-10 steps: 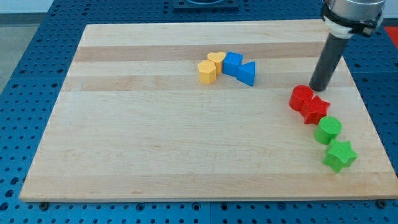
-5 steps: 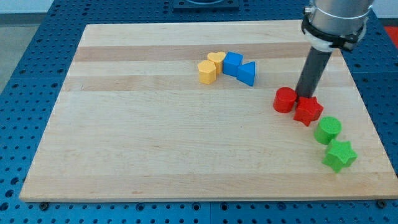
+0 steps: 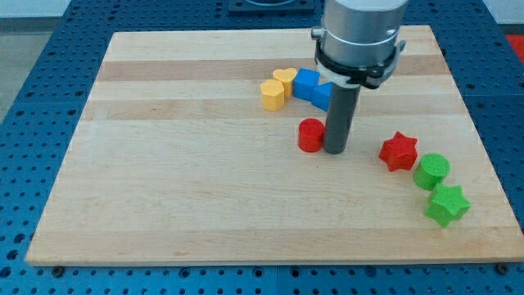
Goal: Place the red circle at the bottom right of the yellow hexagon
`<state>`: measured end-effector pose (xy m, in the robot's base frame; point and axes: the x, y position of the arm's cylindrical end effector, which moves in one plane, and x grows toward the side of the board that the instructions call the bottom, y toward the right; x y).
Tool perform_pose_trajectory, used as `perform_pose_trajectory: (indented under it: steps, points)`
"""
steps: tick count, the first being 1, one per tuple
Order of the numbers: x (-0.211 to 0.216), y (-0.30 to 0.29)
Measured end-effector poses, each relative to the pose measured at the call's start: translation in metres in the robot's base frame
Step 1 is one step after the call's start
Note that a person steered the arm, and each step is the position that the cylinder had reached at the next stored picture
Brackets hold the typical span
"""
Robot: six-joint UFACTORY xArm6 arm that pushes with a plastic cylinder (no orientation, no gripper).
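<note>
The red circle point(image 3: 310, 135) lies near the board's middle, below and to the right of the yellow hexagon point(image 3: 273, 94). My tip point(image 3: 335, 151) touches the red circle's right side. A yellow heart point(image 3: 284, 79) sits just above and to the right of the hexagon. A blue block point(image 3: 306, 83) and a second blue block point(image 3: 322, 96) lie to the heart's right, the second partly hidden behind my rod.
A red star point(image 3: 399, 152) lies at the right. A green circle point(image 3: 431, 171) and a green star point(image 3: 446, 204) sit below it toward the right edge. The wooden board point(image 3: 164, 180) rests on a blue perforated table.
My tip has swept left and pushed the red circle away from the red star toward the board's middle. The red star has shifted a little.
</note>
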<state>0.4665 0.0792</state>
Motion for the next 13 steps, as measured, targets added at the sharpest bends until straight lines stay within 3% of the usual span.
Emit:
perform_pose_trajectory:
  steps: [6,13]
  points:
    - [0.000,-0.070]
    - [-0.026,-0.056]
